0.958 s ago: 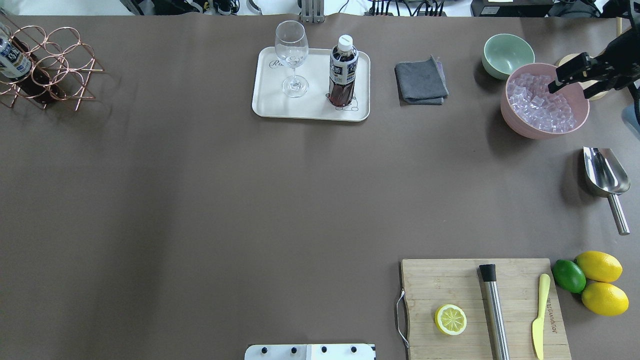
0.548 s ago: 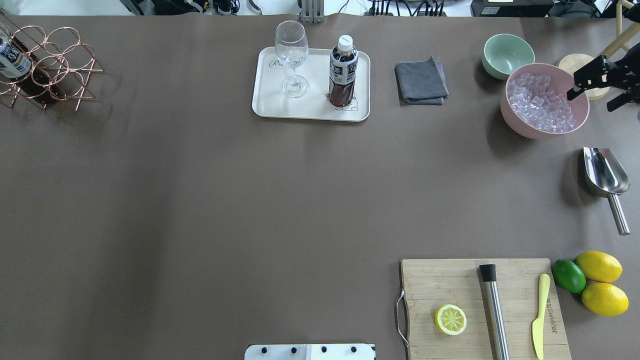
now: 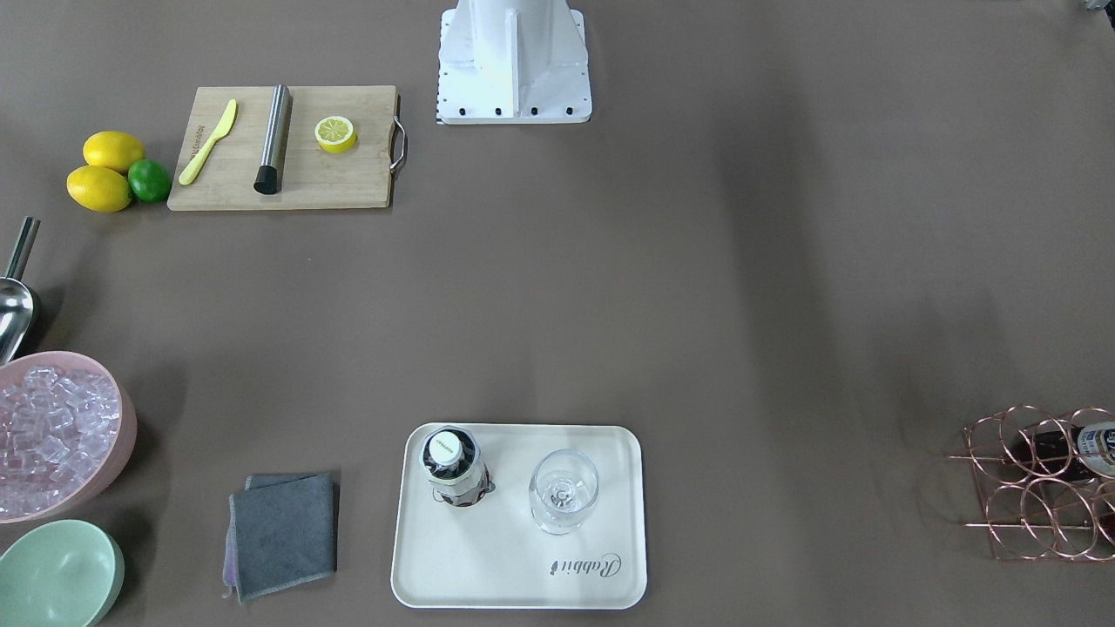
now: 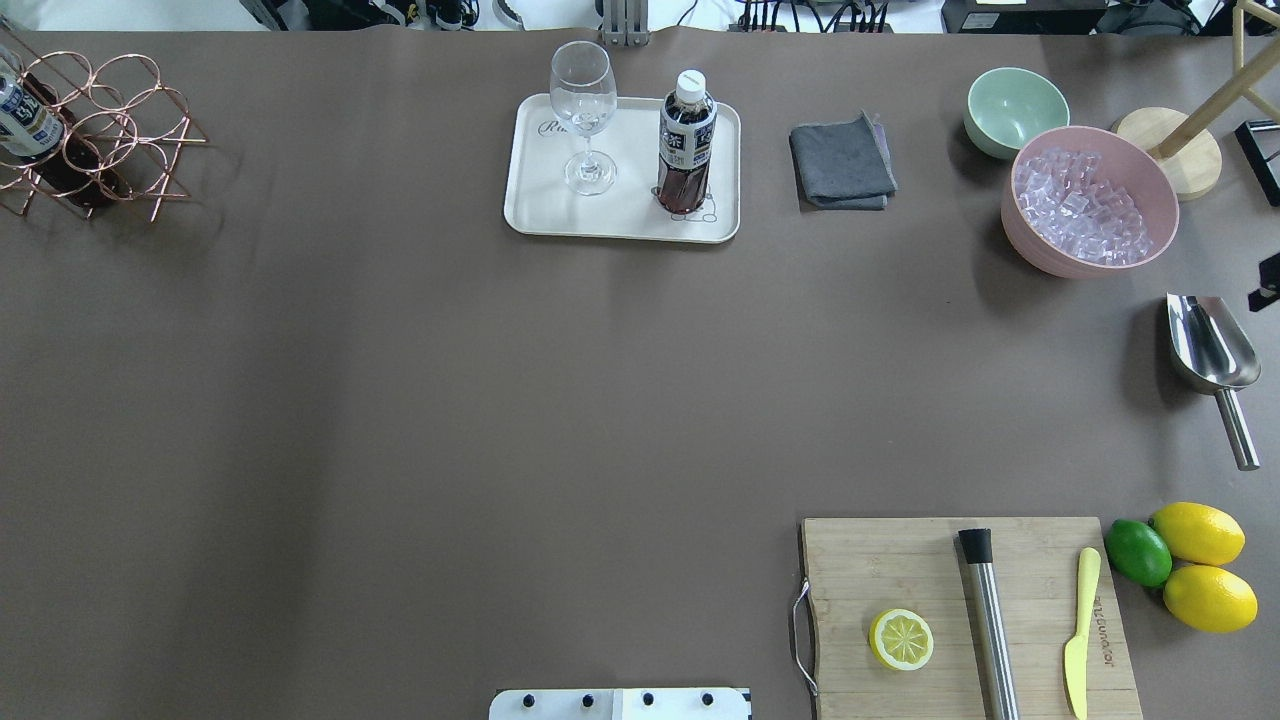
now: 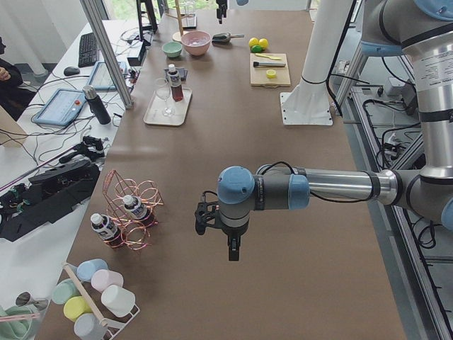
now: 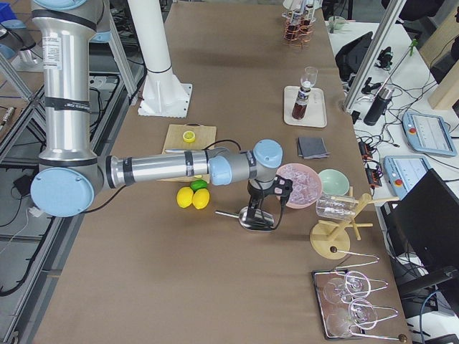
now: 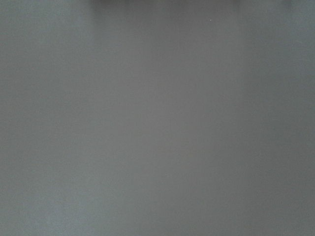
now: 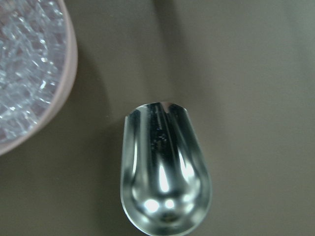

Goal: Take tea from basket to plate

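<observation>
**Surface.** The tabletop (image 4: 400, 400) is covered in plain brown sheeting. The plate (image 4: 620, 215) lies at the middle of the far edge, opposite the robot. The tea bottle (image 4: 687, 140) stands upright on the plate's right half, cap on, with a stemmed glass (image 4: 584, 115) beside it on the same plate. The copper wire basket (image 4: 100, 130) sits toward the far left corner, with two like bottles (image 5: 134, 207) held in its rings. A grey cloth (image 4: 842, 162), a green bowl (image 4: 1015, 108) and a pink bowl (image 4: 1050, 262) of ice run toward the far right corner. A metal scoop (image 4: 1205, 345) lies by the right edge. A cutting board (image 4: 880, 560) and citrus fruit (image 4: 1197, 533) are at the near right corner.

**Arms.** The left pincer (image 5: 232, 253) hangs pointing down over bare sheeting near the left end, on the robot's side of the basket and apart from it. I cannot tell how its jaws are set. The right pincer (image 6: 264, 217) hangs over the scoop by the right edge, and its jaw setting likewise cannot be told. Its wrist camera looks straight down into the scoop's bowl.

**Clearance.** The centre of the tabletop, from the plate to the robot base (image 4: 620, 703), is bare sheeting, as is the near left quarter.
</observation>
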`<state>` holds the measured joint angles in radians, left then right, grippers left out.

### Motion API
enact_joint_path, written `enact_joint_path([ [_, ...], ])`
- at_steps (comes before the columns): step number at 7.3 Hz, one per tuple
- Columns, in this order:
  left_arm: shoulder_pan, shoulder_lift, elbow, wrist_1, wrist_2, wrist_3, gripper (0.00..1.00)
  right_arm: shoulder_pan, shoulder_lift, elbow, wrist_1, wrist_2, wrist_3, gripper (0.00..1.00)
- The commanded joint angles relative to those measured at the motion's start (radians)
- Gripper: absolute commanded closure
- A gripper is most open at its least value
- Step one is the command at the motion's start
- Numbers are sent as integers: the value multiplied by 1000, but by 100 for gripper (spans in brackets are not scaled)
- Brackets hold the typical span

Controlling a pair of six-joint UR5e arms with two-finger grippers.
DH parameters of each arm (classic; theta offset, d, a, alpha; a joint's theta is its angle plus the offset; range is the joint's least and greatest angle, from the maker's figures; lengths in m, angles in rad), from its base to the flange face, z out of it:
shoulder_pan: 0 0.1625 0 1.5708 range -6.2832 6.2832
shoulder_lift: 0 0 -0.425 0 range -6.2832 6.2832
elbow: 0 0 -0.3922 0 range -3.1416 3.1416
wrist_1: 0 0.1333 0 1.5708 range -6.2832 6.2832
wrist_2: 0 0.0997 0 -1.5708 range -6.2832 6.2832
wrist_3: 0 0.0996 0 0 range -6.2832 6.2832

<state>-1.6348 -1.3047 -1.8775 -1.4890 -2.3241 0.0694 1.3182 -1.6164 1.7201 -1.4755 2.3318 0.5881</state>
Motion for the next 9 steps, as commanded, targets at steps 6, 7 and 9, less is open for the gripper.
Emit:
enact_joint_path([
  [6,0,-2,3,1,-1,0,2,168,-169,-5,63,-86,-680,0],
  [7,0,-2,6,1,0,0,2,171,-169,-7,63,-85,-679,0],
  [9,0,-2,6,1,0,-2,2,179,-168,-5,64,-86,-679,0],
])
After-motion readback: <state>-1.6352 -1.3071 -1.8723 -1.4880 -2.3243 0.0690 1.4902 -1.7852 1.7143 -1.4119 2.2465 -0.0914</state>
